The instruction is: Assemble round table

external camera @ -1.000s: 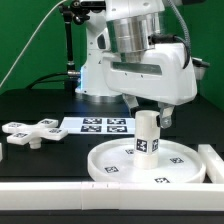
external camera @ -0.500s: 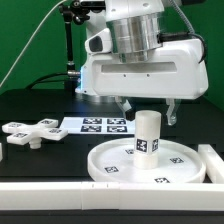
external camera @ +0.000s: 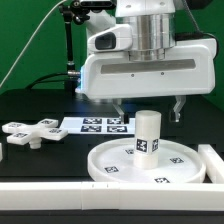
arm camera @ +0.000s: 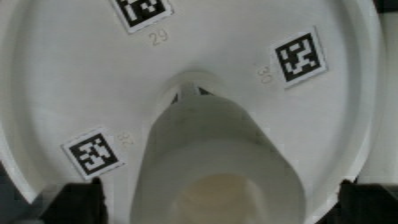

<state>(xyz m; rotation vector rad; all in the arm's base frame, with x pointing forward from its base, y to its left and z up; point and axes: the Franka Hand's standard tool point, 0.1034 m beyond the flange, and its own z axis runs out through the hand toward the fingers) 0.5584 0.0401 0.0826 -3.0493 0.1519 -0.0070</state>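
The large rimmed round disc (external camera: 148,162) lies on the black table. The short cylinder post (external camera: 148,134) stands upright at its middle, with a tag on its side. My gripper (external camera: 148,106) is open just above the post, its two fingers (external camera: 178,106) spread either side of the post's top and not touching it. In the wrist view the post (arm camera: 214,150) rises toward the camera from the disc (arm camera: 71,80), with dark fingertips (arm camera: 75,205) apart on either side. The cross-shaped piece (external camera: 30,131) lies on the table at the exterior view's left.
The marker board (external camera: 100,124) lies flat behind the disc. A long white bar (external camera: 60,190) runs along the front edge, with a raised white block (external camera: 212,160) at the exterior view's right. A black stand (external camera: 68,50) rises at the back.
My gripper has turned in place above the post and its fingers have stayed apart. The post stays upright on the disc.
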